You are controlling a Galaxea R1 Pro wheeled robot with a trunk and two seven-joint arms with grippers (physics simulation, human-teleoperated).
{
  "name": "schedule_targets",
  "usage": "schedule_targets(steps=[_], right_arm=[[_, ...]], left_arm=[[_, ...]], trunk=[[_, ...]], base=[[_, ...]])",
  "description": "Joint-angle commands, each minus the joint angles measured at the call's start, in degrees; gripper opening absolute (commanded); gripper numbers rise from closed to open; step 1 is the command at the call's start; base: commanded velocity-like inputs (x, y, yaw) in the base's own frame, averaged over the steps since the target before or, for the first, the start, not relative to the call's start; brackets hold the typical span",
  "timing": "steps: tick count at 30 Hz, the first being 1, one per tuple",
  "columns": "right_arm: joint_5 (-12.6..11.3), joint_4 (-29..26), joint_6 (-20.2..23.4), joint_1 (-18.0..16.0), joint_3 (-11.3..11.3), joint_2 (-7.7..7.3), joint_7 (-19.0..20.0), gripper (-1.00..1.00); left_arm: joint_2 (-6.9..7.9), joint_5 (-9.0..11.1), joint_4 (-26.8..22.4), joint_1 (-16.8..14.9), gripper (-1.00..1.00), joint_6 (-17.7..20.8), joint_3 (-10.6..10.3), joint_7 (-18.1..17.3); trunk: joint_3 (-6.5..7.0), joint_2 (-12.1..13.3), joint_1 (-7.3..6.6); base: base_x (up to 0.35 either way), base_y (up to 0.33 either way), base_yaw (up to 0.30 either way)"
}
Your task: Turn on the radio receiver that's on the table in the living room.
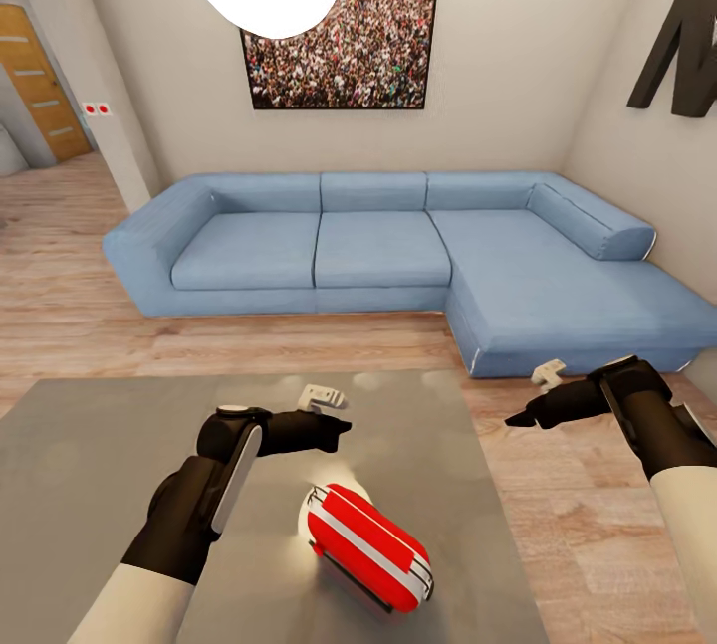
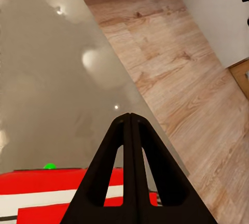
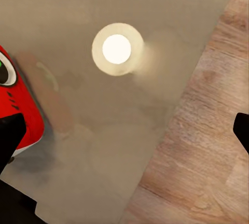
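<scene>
I see the small bright-red radio receiver [image 1: 366, 546] lying slantwise on the glossy grey table [image 1: 90, 445]. My left gripper [image 1: 342, 428], fingers pressed together, hovers just above it and is nearer. My right gripper [image 1: 516, 418] hangs spread wide over the floor.

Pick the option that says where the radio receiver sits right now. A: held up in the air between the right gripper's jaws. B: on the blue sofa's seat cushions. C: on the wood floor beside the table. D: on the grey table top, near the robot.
D: the radio receiver lies on the table, below the left gripper, whose jaws are shut; the right gripper hangs over the floor, jaws apart.
</scene>
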Motion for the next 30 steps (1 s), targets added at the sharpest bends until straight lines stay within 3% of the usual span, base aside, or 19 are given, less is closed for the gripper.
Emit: schedule_targets(steps=[1, 5, 12, 14, 17, 22, 25, 28, 30], right_arm=[[0.0, 0.0, 0.0, 0.0, 0.0, 0.00, 0.0, 1.00], [0.0, -0.1, 0.1, 0.0, -0.6, -0.18, 0.0, 1.00], [0.1, 1.0, -0.1, 0.0, -1.9, -2.51, -0.7, 1.00], [0.0, 3.1, -0.2, 0.0, -2.0, -3.47, -2.0, 1.00], [0.0, 8.1, -1.5, 0.0, -2.0, -4.46, -5.5, 1.00], [0.0, 13.4, -4.9, 0.0, -2.0, -5.44, -7.7, 1.00], [0.0, 17.3, -6.2, 0.0, -2.0, -7.31, -8.9, 1.00], [-0.1, 22.3, -9.5, 0.0, -2.1, -9.01, -11.3, 1.00], [-0.1, 26.9, -12.7, 0.0, -2.2, -10.20, -14.6, 1.00]], left_arm=[[0.00, 0.0, 0.0, 0.0, -1.00, 0.0, 0.0, 0.0], [0.04, 0.0, 0.0, 0.0, -1.00, 0.1, 0.0, -0.1], [0.90, -0.2, 0.0, 0.0, -1.00, 0.3, 0.1, -0.1], [2.18, 0.0, 0.1, 0.1, -1.00, 0.3, 0.1, -0.1], [5.70, 0.2, 0.2, 0.6, -1.00, 0.1, 0.1, 0.0], [9.02, 0.3, 0.2, 0.9, -1.00, -0.1, 0.2, 0.2], [10.82, 0.3, 1.1, 2.9, -1.00, -0.2, 0.3, 0.2], [12.23, 0.3, 2.2, 5.7, -1.00, -2.4, 1.4, 0.3], [13.03, 0.3, 2.8, 8.2, -1.00, -4.8, 3.9, 0.2]], trunk=[[0.08, 0.0, 0.00], [0.42, 0.0, 0.00], [1.03, 0.0, 0.00], [1.21, 0.0, 0.00], [1.47, 0.0, 0.00], [1.91, 0.0, 0.00], [2.17, 0.0, 0.00], [2.44, 0.0, 0.00], [2.61, 0.0, 0.00]], base=[[0.000, 0.000, 0.000], [0.000, 0.000, 0.000], [0.000, 0.000, 0.000], [0.000, 0.000, 0.000], [0.000, 0.000, 0.000], [0.000, 0.000, 0.000], [0.000, 0.000, 0.000], [0.000, 0.000, 0.000], [0.000, 0.000, 0.000]])
